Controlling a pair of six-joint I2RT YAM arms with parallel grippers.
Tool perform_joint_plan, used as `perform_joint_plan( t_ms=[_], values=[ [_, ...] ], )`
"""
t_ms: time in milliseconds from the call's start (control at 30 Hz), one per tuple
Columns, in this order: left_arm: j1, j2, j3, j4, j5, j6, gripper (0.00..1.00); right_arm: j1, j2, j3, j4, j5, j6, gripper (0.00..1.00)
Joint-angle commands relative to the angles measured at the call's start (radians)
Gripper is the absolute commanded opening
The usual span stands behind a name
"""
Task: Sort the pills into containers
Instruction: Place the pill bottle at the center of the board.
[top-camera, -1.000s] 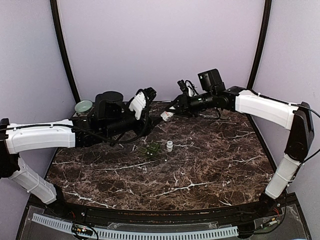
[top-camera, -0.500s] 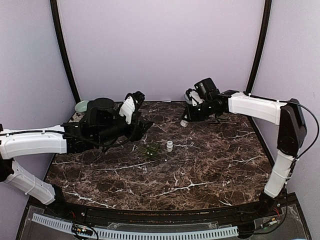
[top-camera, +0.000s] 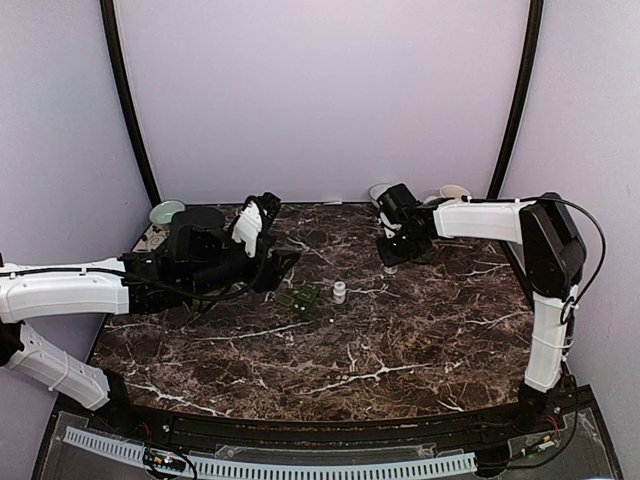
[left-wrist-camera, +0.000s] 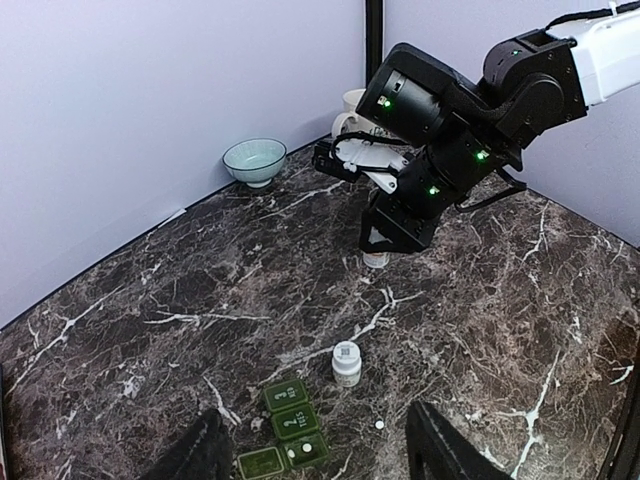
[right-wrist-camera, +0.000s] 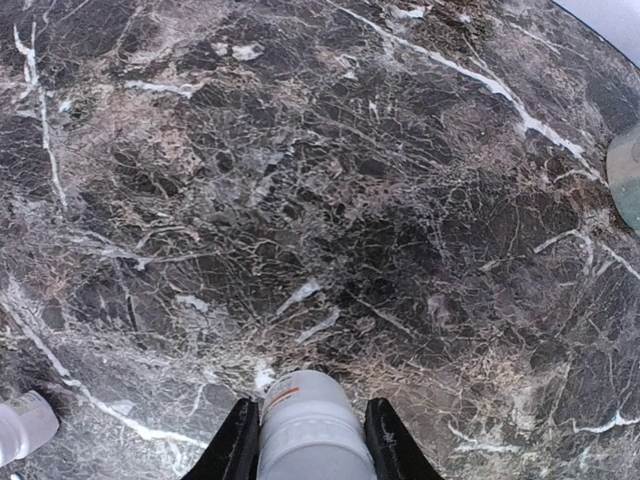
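Early: two pills (left-wrist-camera: 292, 452) in organiser (left-wrist-camera: 285, 424), a loose pill (left-wrist-camera: 379, 425) on worktop (left-wrist-camera: 150, 330) beside it; right hand (right-wrist-camera: 312, 445) clamps white bottle (right-wrist-camera: 305, 415) beyond it, left hand (left-wrist-camera: 320, 452) spread empty.

The left arm (top-camera: 70, 285) and the right arm (top-camera: 490, 215) were each built of long, smooth white shell links joined by black joint housings. A thin black cable (top-camera: 603, 240) was looped past the right elbow, and small green lights (left-wrist-camera: 480, 155) were lit on its black wrist. A ribbed white block (top-camera: 245, 227) was fitted at the left wrist. The left gripper (left-wrist-camera: 315, 412) and the right gripper (right-wrist-camera: 308, 405) were finished in matte black.
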Motion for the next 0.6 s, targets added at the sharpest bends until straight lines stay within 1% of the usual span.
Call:
perform_joint_plan(
  t_ms=[0, 133, 333, 567],
  values=[
    [-0.005, -0.044, -0.027, -0.003, -0.015, -0.037, 0.61, -0.009, 0.017, -0.008, 0.04, 0.063, -0.014, 0.01],
    [-0.005, -0.048, -0.033, -0.005, -0.016, -0.042, 0.61, -0.01, 0.03, -0.033, 0.069, 0.061, -0.003, 0.03],
    [-0.005, -0.039, -0.027, -0.008, -0.015, -0.037, 0.61, -0.019, 0.04, -0.057, 0.09, 0.037, 0.018, 0.12],
    [-0.005, -0.025, -0.018, 0.001, -0.017, -0.031, 0.61, -0.025, 0.041, -0.073, 0.098, 0.014, 0.031, 0.24]
  ],
)
